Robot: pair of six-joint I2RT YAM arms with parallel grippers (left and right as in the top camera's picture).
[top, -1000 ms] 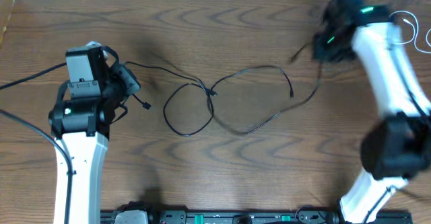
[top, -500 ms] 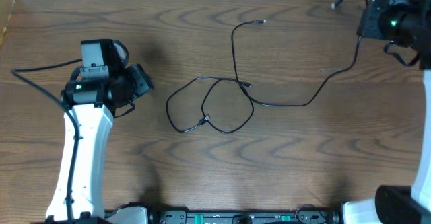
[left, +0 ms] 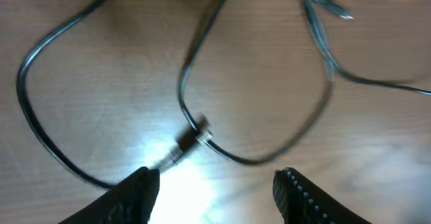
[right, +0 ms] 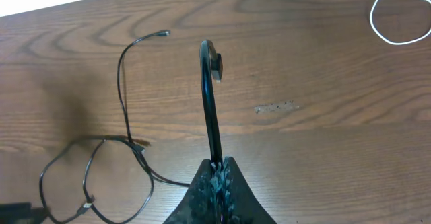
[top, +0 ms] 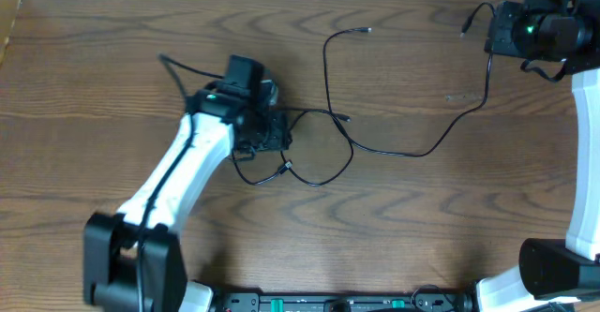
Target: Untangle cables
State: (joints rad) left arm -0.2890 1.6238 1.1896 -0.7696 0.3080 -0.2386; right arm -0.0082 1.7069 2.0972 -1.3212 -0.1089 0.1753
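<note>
The black cable (top: pixel 427 149) lies across the middle of the table in crossing loops (left: pixel 192 69), with one free plug (top: pixel 362 31) at the back. My left gripper (left: pixel 217 182) hovers open just over the loops, and a small connector (left: pixel 195 140) lies on the wood right ahead of its fingertips (left: pixel 143 183). Nothing is between them. My right gripper (right: pixel 217 167) at the far right back corner is shut on the black cable near its end, whose plug (right: pixel 215 62) sticks out past the jaws. The white cable (right: pixel 399 19) lies coiled beyond it.
The left arm (top: pixel 187 167) stretches diagonally from the front left to the table's middle. The right arm (top: pixel 586 115) runs along the right edge. Bare wood lies to the left and in front of the loops. A rail (top: pixel 328 303) runs along the front edge.
My left arm swung from the left side to over the loops and its gripper opened. My right arm pulled its cable end to the back right corner, stretching the cable out.
</note>
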